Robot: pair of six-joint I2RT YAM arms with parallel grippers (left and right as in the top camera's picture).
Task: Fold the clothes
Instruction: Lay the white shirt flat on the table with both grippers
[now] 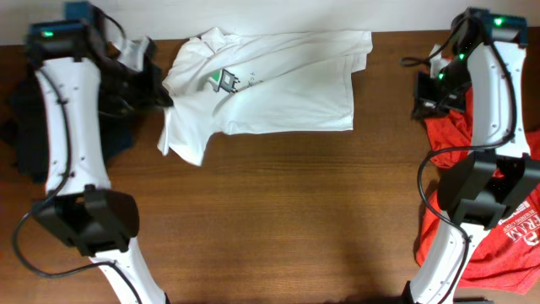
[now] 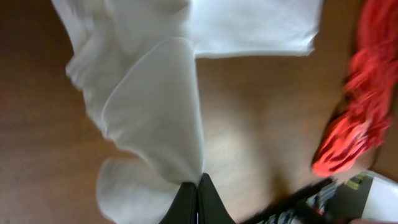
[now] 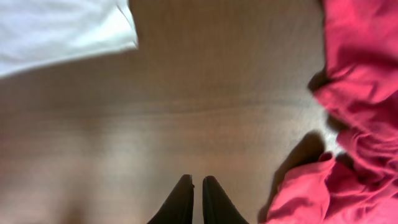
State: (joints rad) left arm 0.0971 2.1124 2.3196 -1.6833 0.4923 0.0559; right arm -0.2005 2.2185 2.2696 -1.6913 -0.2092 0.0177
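Orange-red T-shirt (image 1: 498, 221) crowds the right, dark garments (image 1: 24, 127) the left. Left gripper (image 2: 198, 188) pinches the left edge of the white T-shirt (image 1: 283, 84); right gripper (image 3: 198, 182) is nearly closed and empty.

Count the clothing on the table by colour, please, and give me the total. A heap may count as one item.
white T-shirt: 1
orange-red T-shirt: 1
dark pile: 1 (the number of garments inside it cannot be told)
Total: 3
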